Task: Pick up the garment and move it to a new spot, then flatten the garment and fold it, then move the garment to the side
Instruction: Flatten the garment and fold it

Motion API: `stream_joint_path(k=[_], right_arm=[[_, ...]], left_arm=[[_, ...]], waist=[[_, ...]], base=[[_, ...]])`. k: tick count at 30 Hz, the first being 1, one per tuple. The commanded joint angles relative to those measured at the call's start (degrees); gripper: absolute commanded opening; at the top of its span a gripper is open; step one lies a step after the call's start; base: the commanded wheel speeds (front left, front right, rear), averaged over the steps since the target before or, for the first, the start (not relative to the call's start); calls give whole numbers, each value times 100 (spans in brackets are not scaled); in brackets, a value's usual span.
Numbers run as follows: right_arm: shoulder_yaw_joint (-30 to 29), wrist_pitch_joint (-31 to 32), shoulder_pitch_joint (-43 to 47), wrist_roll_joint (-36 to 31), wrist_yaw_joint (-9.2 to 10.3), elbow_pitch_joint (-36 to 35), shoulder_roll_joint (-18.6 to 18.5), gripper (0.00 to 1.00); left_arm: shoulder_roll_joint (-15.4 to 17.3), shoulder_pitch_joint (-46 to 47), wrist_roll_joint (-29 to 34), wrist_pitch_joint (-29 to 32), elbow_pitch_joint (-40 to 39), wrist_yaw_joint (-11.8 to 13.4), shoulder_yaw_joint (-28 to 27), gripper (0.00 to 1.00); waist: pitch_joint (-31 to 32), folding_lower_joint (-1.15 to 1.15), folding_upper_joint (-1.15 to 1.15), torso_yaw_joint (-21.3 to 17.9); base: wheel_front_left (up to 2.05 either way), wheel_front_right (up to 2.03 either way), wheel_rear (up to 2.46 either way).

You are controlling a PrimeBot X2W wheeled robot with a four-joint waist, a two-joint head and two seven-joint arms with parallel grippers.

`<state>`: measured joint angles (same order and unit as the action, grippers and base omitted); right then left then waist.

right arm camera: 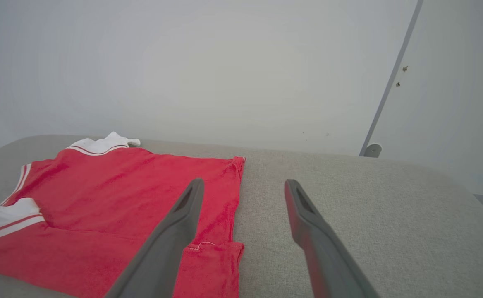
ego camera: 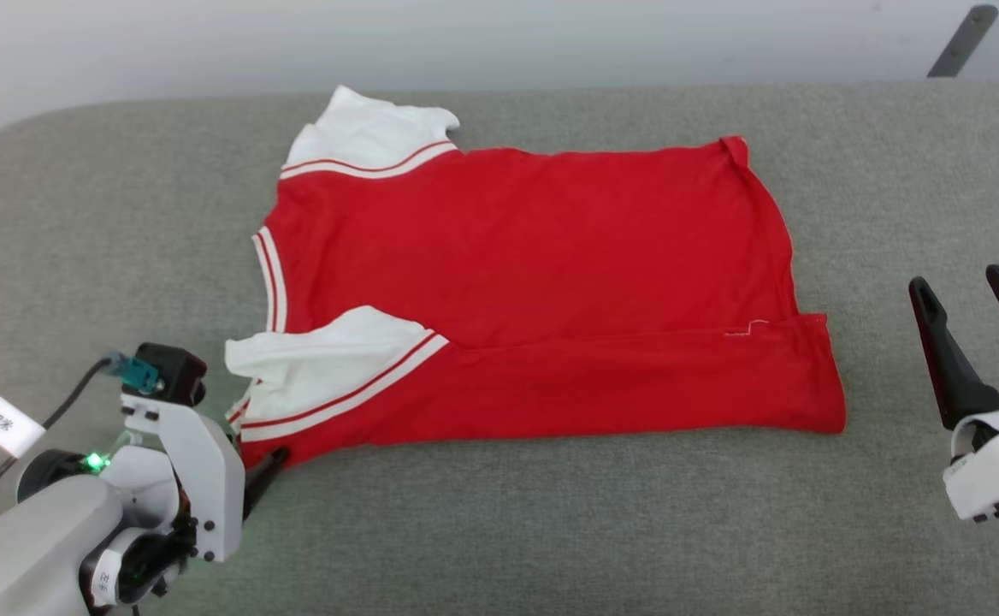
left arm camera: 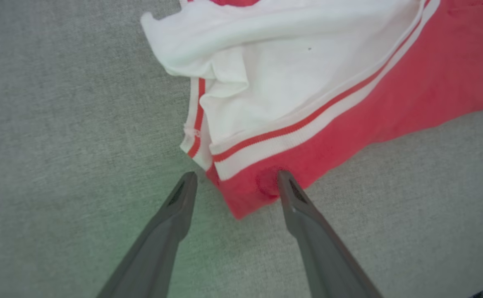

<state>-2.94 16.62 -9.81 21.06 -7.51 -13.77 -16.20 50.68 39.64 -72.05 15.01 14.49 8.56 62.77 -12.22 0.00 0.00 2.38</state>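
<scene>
Garment (ego camera: pixel 534 257) lies spread on the grey padded surface (ego camera: pixel 551 530). Its near red corner sits between the parted fingers of our left gripper (left arm camera: pixel 233 178). One fingertip (left arm camera: pixel 288 188) touches the cloth, but nothing is clamped. Just beyond that gripper, a white sleeve (left arm camera: pixel 291 70) with red-striped trim lies folded over the red body. Our right gripper (ego camera: pixel 957 282) hovers open and empty, with the hem (ego camera: pixel 795 282) off to its left. Farthest from us, the second white sleeve (ego camera: pixel 363 128) points toward the pale wall (ego camera: pixel 551 34).
</scene>
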Motion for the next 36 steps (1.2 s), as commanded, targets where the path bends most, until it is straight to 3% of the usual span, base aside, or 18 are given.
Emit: stream_joint_path(k=[1, 8, 9, 10, 11, 12, 23, 36], right_arm=[[-80, 30, 127, -57, 4, -120, 84, 100], [-268, 171, 430, -78, 4, -374, 334, 100], [-260, 210, 473, -80, 4, -399, 346, 100], [-265, 238, 491, -60, 4, -415, 372, 100], [-261, 305, 527, -14, 4, -414, 394, 100], [-227, 407, 581, 13, 4, -397, 386, 100], [34, 1660, 552, 370, 4, -86, 286, 100], [308, 2219, -381, 326, 4, 1487, 162, 100]], left_arm=[[-55, -14, -24, 18, 95, -51, 8, 100], [-327, 49, -8, 37, 613, -127, 65, 100], [-383, 56, -6, 50, 708, -148, 80, 44], [-439, 65, -24, 75, 813, -172, 90, 11], [-499, 48, -97, 130, 912, -186, 92, 11], [-536, 48, -62, 172, 987, -216, 137, 0], [-893, 238, 60, 73, 1399, -479, 187, 0], [-1212, 517, 221, 29, 1465, -699, 246, 0]], waist=[[-108, 0, 0, -82], [-303, 0, 0, -159], [-332, 0, 0, -164], [-358, 0, 0, -167], [-378, 0, 0, -168], [-398, 0, 0, -172], [-544, 0, 0, -21], [-745, 0, 0, 332]], base=[[0, 0, 0], [0, 0, 0], [0, 0, 0], [0, 0, 0], [0, 0, 0], [0, 0, 0], [0, 0, 0], [0, 0, 0]])
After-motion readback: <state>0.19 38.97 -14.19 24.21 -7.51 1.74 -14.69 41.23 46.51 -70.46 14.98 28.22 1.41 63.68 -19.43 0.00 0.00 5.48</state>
